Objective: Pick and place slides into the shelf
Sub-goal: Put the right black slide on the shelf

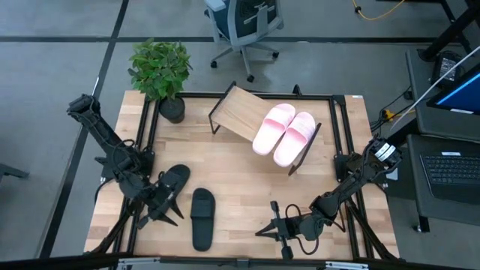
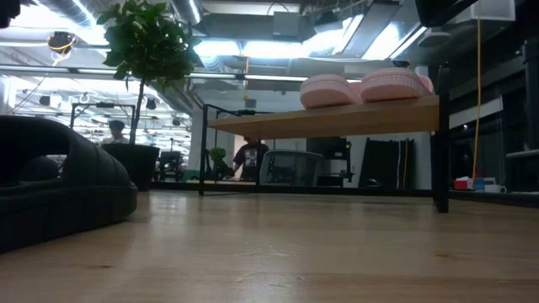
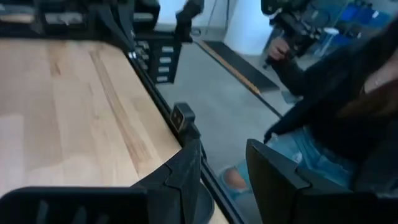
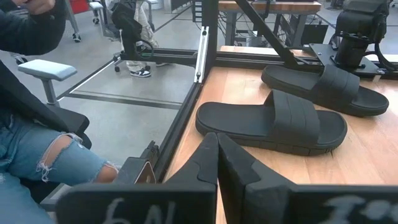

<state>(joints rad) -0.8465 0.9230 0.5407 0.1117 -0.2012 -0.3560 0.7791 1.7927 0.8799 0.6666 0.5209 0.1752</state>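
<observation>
Two pale pink slides (image 1: 273, 127) (image 1: 295, 138) lie side by side on the right half of the slanted wooden shelf (image 1: 238, 111); in the low view they show on top of the shelf (image 2: 337, 118). Two black slides rest soles down on the table at near left, one (image 1: 174, 182) beside my left gripper, the other (image 1: 202, 218) closer to the near edge. My left gripper (image 1: 166, 211) (image 3: 227, 180) is open with nothing between its fingers and points at the near edge. My right gripper (image 1: 268, 229) (image 4: 217, 165) is shut and empty, aimed at the black slides (image 4: 273, 124) (image 4: 323, 84).
A potted plant (image 1: 161, 71) stands at the far left corner. Black frame rails (image 1: 341, 127) run along the table's edges. A person in torn jeans (image 4: 37, 149) sits just past the near edge. The left half of the shelf is bare wood.
</observation>
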